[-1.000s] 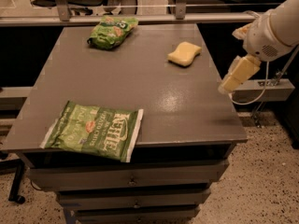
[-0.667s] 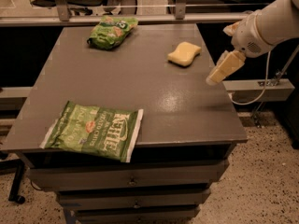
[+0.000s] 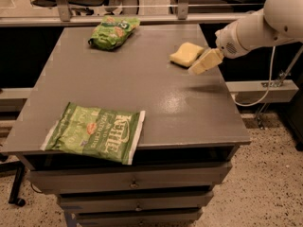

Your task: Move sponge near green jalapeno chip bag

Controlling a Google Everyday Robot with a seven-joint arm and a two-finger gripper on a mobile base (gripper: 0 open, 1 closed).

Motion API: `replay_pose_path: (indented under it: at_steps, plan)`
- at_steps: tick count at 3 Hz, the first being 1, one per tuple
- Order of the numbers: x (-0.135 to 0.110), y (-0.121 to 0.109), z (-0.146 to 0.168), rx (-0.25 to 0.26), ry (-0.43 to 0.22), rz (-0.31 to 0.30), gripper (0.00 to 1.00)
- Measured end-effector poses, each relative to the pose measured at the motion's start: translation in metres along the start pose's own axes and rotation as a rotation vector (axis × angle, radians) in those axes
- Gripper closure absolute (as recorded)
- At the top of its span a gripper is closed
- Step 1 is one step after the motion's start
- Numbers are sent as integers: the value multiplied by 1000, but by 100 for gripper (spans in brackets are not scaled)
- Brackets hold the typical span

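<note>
The sponge (image 3: 186, 54), a small pale yellow foam block, lies on the grey table (image 3: 142, 86) near its far right side. The green jalapeno chip bag (image 3: 96, 133), large and flat with white KETTLE lettering, lies at the table's front left corner. My gripper (image 3: 204, 62) reaches in from the right on a white arm and hangs just right of and slightly in front of the sponge, close to it.
A smaller puffy bright-green bag (image 3: 113, 31) with orange marks lies at the table's far left. Drawers (image 3: 132, 181) sit under the table front. A white cable (image 3: 265, 86) hangs at the right. Rails and a chair stand behind the table.
My gripper has moved left and away from the camera, from beyond the table's right edge to right beside the sponge. The sponge and both bags have not moved.
</note>
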State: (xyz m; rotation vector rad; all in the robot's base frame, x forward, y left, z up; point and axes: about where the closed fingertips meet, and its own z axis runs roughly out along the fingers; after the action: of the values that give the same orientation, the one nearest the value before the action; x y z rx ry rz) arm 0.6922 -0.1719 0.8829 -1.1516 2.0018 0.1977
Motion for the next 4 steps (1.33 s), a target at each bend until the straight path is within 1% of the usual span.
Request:
replay_pose_path:
  at_steps: [1,2,3,4]
  plan:
    - [0,0,0,0,0,0,0]
    - [-6,0,17,-7,-28,15,0]
    - [-13,-1,38,0,-73,47,0]
    - [-18,-8,59,16,-114,75,0]
